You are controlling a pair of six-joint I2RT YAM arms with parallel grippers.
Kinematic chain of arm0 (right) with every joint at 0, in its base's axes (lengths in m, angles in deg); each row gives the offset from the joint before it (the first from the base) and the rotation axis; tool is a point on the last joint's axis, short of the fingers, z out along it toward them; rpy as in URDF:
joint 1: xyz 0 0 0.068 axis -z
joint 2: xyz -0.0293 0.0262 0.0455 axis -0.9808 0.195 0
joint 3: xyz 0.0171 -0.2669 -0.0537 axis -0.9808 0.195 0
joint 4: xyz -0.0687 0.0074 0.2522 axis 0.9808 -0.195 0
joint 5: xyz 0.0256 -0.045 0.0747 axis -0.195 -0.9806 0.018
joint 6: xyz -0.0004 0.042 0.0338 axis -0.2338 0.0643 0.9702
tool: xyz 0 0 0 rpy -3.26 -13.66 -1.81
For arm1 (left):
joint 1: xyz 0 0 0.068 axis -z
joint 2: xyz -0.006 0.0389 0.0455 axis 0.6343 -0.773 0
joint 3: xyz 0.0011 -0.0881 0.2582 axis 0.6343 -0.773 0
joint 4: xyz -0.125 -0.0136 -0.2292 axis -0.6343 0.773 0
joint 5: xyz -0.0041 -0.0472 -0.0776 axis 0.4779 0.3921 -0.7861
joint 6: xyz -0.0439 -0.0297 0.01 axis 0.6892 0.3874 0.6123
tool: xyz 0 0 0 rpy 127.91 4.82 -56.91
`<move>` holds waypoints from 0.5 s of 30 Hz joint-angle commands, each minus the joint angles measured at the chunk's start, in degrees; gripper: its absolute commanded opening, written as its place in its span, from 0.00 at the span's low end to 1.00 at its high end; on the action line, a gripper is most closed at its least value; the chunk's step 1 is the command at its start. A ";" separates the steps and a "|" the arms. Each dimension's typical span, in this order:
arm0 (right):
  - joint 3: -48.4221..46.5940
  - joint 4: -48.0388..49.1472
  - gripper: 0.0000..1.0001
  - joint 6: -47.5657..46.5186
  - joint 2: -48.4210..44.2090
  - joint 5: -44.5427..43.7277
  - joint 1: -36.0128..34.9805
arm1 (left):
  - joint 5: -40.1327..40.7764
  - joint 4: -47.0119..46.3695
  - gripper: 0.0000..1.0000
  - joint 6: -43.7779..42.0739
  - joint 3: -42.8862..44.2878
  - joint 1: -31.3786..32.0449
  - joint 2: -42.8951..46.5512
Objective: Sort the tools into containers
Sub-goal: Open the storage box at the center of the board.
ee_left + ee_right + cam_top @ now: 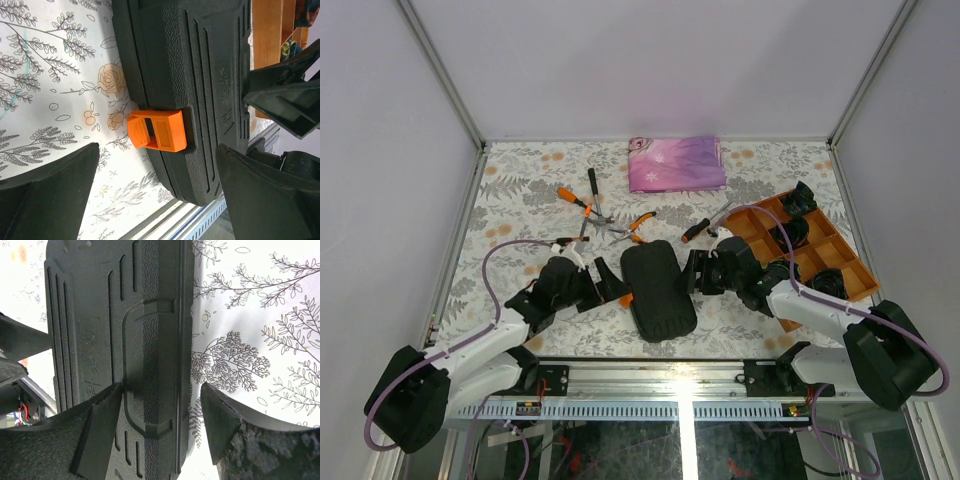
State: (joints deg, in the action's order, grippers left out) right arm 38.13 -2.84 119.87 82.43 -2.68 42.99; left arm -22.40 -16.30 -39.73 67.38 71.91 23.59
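Note:
The container, a black tool case [658, 290], lies shut in the middle of the table, between both arms. Its orange latch [157, 131] faces my left gripper [608, 283], which stands wide open, with one finger [50, 195] over the cloth and the other [270, 195] over the lid [200, 75]. My right gripper [697, 272] is open astride the case's opposite edge [150, 315]; its fingers [100, 430] hold nothing. The tools lie loose behind the case: orange-handled pliers [574, 199], a slim hammer [592, 188], more pliers [638, 224] and a screwdriver [694, 230].
A folded pink-purple cloth [676, 163] lies at the back. A wooden divided tray [843, 262] with black coiled bundles stands at the right, just behind my right arm. The table's near metal rail [680, 375] runs close below the case.

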 commanded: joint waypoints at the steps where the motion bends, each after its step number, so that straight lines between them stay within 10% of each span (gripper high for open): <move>1: -1.85 2.14 0.69 -0.55 0.73 2.18 0.17 | 3.95 -2.89 0.96 2.27 -0.18 1.72 -1.66; 15: -4.44 4.11 0.95 -3.23 4.12 4.77 -1.88 | 5.69 -3.03 0.90 2.36 0.17 2.12 -3.72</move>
State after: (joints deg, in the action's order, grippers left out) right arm 36.56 -1.38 118.23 84.97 0.62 42.59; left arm -17.94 -16.43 -37.65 67.38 73.52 19.94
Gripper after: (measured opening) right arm 0.935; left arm 0.905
